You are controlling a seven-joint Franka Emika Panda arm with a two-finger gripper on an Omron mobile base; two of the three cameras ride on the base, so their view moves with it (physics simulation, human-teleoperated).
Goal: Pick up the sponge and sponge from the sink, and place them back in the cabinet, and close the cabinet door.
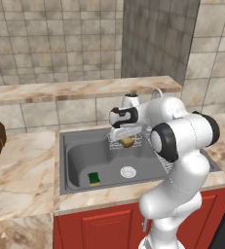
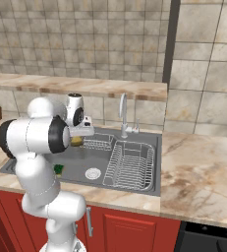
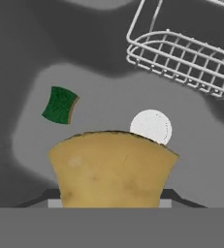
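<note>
Left base view: the gripper (image 1: 127, 139) hangs above the sink (image 1: 77, 146), near its back edge, closed on the tan sponge (image 1: 127, 141), which is lifted clear of the basin floor. The green sponge (image 1: 94, 179) lies on that floor near the front edge, left of the drain (image 1: 128, 171). The step in hand looks like carrying the tan sponge out: best to rise straight up until it clears the sink rim and the rack, then swing towards the cabinet, keeping the grip firm since a sponge squashes and can slip.

Right base view: the tan sponge (image 2: 76, 141) shows just under the gripper (image 2: 79, 138), above the basin's back left part; the green sponge (image 2: 59, 170) peeks out beside the arm at the front left. The rack (image 2: 130, 165) fills the right half of the sink.

Hand view: the tan sponge (image 3: 112, 169) sits between the fingers, its long axis across them, broad face to the camera. The green sponge (image 3: 60, 104) lies flat, long axis tilted, apart from the drain (image 3: 151, 126).
</note>
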